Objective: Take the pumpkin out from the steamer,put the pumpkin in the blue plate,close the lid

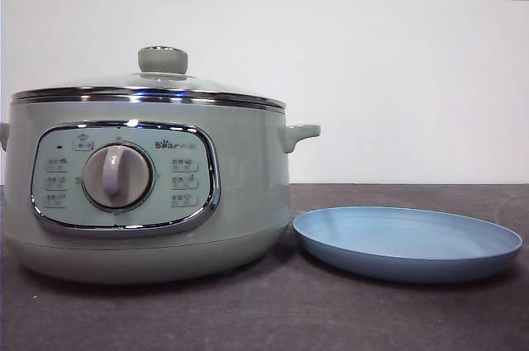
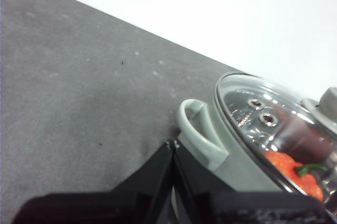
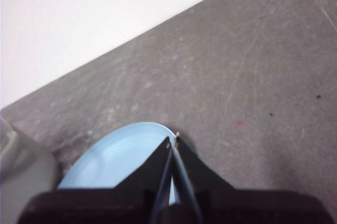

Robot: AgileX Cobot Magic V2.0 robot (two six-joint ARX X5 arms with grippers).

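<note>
The steamer [image 1: 149, 194] stands on the dark table [image 1: 264, 318] with the lid [image 1: 157, 78] closed on it, and through the glass, in the left wrist view, the pumpkin [image 2: 295, 174] with its green stem lies inside. The blue plate [image 1: 407, 244] sits just beside the steamer on the table and nothing is on it. The left gripper [image 2: 172, 142] hangs above the table near the steamer's side handle [image 2: 197, 132] with its jaws pressed together and holding nothing, and the right gripper [image 3: 172, 139] hangs above the table short of the blue plate, its jaws also together and empty.
</note>
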